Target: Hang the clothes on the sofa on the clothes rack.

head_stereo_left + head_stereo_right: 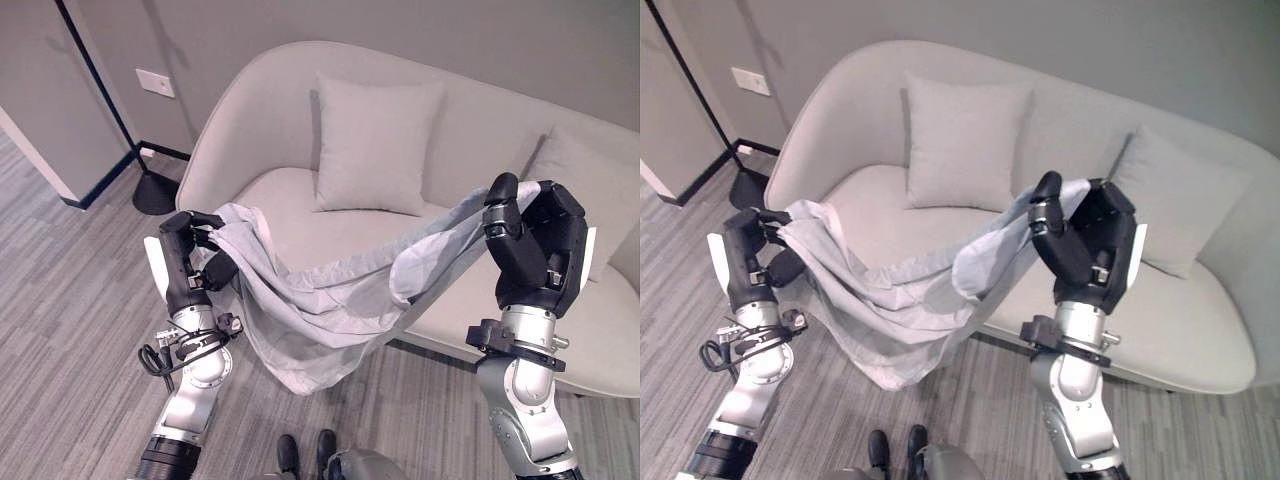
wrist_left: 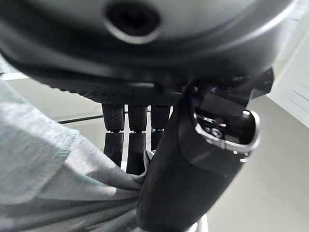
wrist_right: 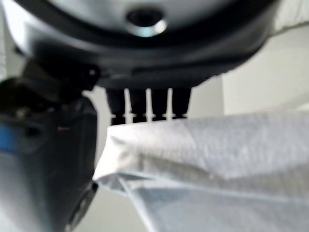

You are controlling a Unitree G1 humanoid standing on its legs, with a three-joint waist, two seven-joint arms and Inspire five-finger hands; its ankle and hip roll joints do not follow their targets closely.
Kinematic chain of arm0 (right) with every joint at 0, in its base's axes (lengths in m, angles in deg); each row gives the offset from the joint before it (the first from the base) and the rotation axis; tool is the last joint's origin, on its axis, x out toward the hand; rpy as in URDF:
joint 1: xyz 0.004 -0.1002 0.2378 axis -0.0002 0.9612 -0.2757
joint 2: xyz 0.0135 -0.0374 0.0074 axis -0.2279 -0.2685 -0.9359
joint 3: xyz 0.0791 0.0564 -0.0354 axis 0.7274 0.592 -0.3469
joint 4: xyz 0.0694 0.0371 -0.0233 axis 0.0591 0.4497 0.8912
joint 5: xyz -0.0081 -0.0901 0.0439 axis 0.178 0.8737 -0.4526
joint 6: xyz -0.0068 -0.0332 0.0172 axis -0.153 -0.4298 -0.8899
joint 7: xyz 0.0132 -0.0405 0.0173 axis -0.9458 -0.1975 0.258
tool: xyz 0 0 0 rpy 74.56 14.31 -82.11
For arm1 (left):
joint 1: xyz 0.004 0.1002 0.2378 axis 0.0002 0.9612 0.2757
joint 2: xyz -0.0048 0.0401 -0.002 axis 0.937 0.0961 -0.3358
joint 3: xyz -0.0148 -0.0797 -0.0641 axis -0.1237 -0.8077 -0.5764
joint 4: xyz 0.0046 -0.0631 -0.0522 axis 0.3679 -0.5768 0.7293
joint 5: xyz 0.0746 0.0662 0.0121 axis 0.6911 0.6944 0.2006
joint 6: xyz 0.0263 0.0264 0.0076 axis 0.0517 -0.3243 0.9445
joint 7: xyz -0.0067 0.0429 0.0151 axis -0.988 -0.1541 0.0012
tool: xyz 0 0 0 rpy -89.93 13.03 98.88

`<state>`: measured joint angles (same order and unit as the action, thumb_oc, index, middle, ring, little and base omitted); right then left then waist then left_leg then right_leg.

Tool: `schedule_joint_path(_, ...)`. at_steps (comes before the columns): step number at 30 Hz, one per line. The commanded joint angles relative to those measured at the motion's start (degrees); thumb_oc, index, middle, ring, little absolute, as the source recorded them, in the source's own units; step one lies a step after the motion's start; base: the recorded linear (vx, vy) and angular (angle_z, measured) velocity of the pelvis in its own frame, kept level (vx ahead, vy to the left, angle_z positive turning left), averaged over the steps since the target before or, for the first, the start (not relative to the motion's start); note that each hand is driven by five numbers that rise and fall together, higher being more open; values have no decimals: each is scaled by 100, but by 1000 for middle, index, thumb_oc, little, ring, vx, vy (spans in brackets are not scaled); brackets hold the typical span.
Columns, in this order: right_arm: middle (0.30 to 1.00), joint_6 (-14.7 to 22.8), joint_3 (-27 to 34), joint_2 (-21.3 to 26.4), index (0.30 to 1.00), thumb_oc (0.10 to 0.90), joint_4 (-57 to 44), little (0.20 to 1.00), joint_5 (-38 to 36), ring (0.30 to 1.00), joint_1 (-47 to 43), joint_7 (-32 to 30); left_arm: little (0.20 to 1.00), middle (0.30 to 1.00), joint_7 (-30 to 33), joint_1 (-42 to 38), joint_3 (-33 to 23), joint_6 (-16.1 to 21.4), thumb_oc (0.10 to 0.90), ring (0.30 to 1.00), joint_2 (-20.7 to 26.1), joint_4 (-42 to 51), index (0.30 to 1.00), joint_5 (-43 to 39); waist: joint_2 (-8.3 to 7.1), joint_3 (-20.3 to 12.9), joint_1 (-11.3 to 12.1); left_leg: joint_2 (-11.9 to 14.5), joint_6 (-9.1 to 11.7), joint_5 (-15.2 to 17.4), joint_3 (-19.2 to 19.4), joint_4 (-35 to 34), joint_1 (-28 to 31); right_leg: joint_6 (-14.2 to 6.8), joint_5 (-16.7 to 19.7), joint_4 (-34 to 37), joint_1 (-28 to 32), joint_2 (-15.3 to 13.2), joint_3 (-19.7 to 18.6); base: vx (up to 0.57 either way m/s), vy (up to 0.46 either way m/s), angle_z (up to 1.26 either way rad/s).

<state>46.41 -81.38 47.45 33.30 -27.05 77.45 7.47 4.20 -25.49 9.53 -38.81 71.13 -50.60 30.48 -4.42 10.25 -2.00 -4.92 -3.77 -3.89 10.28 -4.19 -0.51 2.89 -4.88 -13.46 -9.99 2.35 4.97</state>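
I'm holding the garment [image 1: 320,300] slung between both hands: left hand [image 1: 185,262] pinching one end at 9 o'clock, right hand [image 1: 530,245] clamping the other at 3, w/ the long axis running 9-to-3 and the middle sagging in front of the sofa [image 1: 300,215]. Rack pole [image 1: 100,85] is standing at approx 10 o'clock, so I'm judging the left arm nearer for the hang.

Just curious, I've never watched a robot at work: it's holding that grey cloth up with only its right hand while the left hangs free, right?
Not quite: both hands hold it. The left eye view shows the left hand gripping one end of the cloth and the right hand the other, in front of the sofa.
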Motion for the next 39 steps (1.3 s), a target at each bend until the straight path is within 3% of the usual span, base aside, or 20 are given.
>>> schedule_joint_path(1,300,638,284,116,300,400,-271,300,-3,300,-539,105,300,300,-145,-426,-37,574,400,300,221,768,300,3,-332,-345,61,332,374,1153,23,1614,-447,-434,-24,773,802,-255,-114,-29,-90,9)
schedule_joint_path(2,300,591,154,209,300,400,-184,300,-111,300,-696,135,300,300,-268,-324,34,655,400,300,225,851,300,-232,-251,-188,178,503,607,884,-162,3777,-1271,-242,-63,991,1056,-215,-158,-25,-56,3)
schedule_joint_path(6,300,485,14,195,300,400,-76,300,-129,300,-736,66,300,300,-398,-288,144,610,400,300,161,794,300,-486,-318,-215,182,1145,359,985,-145,5186,-1806,-164,-180,1072,1204,-378,-194,71,-33,-2)
schedule_joint_path(9,300,502,7,206,300,400,-71,300,-206,300,-708,31,300,300,-436,-218,92,567,400,300,127,799,300,-532,-289,-397,150,1566,327,761,-263,3821,-1273,-258,-187,1180,1255,-597,-217,175,151,-15)
schedule_joint_path(12,300,528,79,263,300,400,1,300,-276,300,-682,-58,300,300,-403,-187,82,564,400,300,135,789,300,-642,-88,-614,23,2063,703,-59,-441,830,-346,-513,-232,1248,1258,-933,-282,228,343,-31)
schedule_joint_path(14,300,540,162,283,300,400,61,300,-224,300,-618,-137,300,300,-309,-279,129,622,400,300,108,671,300,-720,28,-677,-33,2340,894,-622,-574,61,-379,-593,-278,1236,1285,-1065,-315,201,408,9)
schedule_joint_path(17,300,538,248,295,300,400,101,300,-156,300,-523,-209,300,300,-196,-406,229,718,400,300,32,542,300,-792,111,-704,-90,2578,1047,-904,-839,-81,-554,-669,-360,1212,1400,-1210,-309,356,660,32)
schedule_joint_path(18,300,568,324,318,300,400,173,300,-133,300,-417,-247,300,300,-189,-475,469,816,400,300,-33,480,300,-883,217,-787,-53,2696,1157,-1045,-1341,8,-669,-829,-418,1097,1551,-1527,-403,679,1205,-11)
schedule_joint_path(19,300,555,414,305,300,400,145,300,-144,300,-280,-88,300,300,-279,-454,560,786,400,300,-15,547,300,-775,230,-825,-58,2513,1185,-202,-1632,573,-687,-964,-390,986,1624,-1844,-514,786,1477,-3)
schedule_joint_path(20,300,516,530,300,300,400,127,300,-108,300,-168,-35,300,300,-305,-481,677,757,400,300,-8,438,300,-741,223,-843,-139,2377,1224,113,-1588,802,-805,-1045,-210,953,1635,-2009,-463,544,1137,-51)
schedule_joint_path(21,300,449,570,272,300,400,136,300,-114,300,-96,7,300,300,-349,-562,812,769,400,300,-25,329,300,-748,144,-832,-179,2088,1140,600,-1474,1330,-994,-1191,331,1014,1739,-2314,-515,395,1140,-44)
schedule_joint_path(22,300,349,670,191,300,400,151,300,-114,300,-33,54,300,300,-352,-675,880,759,400,300,150,355,300,-648,42,-774,-224,1688,924,918,-1316,1749,-1148,-1181,1570,758,1407,-2708,-555,286,880,-30)
schedule_joint_path(23,300,347,672,187,300,400,150,300,-113,300,-34,54,300,300,-352,-677,881,759,400,300,154,354,300,-648,26,-791,-206,1673,911,932,-1293,1779,-1176,-1194,1586,767,1376,-2728,-584,206,769,4)
schedule_joint_path(25,300,363,649,81,300,400,157,300,-30,300,-100,61,300,300,-346,-752,910,815,400,300,405,475,300,-564,58,-619,-127,1583,663,1161,-861,1837,-1081,-1069,2364,502,959,-2959,-87,67,576,-1)
schedule_joint_path(27,300,425,550,20,300,400,131,300,6,300,-214,-5,300,300,-169,-742,785,793,400,300,544,603,300,-444,180,-546,-100,1540,478,1169,-480,1697,-894,-986,2039,99,823,-3024,759,60,701,-71)
schedule_joint_path(29,300,434,425,73,300,400,131,300,118,300,-365,34,300,300,-92,-674,621,780,400,300,672,791,300,-278,283,-519,-52,1428,364,1182,-209,1379,-586,-980,1508,-695,695,-2770,998,83,727,-85)
schedule_joint_path(30,300,498,437,106,300,400,16,300,161,300,-386,99,300,300,-56,-586,559,762,400,300,694,863,300,-174,266,-532,-119,1176,274,1071,-74,1049,-376,-872,817,-1475,454,-2104,901,35,549,-57)
schedule_joint_path(31,300,497,437,106,300,400,12,300,160,300,-381,100,300,300,-56,-579,557,759,400,300,694,869,300,-172,247,-538,-103,1164,280,1049,-50,1013,-358,-858,782,-1523,419,-2119,874,38,565,-49)
schedule_joint_path(33,300,597,627,188,300,400,-100,300,153,300,-197,166,300,300,-257,-426,525,730,400,300,545,801,300,-243,43,-576,-247,700,293,794,26,592,-35,-651,-223,-1665,149,-793,356,-7,363,-10)
schedule_joint_path(39,300,632,643,180,300,400,-198,300,260,300,-137,64,300,300,-361,-341,508,694,400,300,303,734,300,-231,-151,-713,-233,279,222,775,29,222,281,-506,-289,-70,592,-148,60,7,128,15)
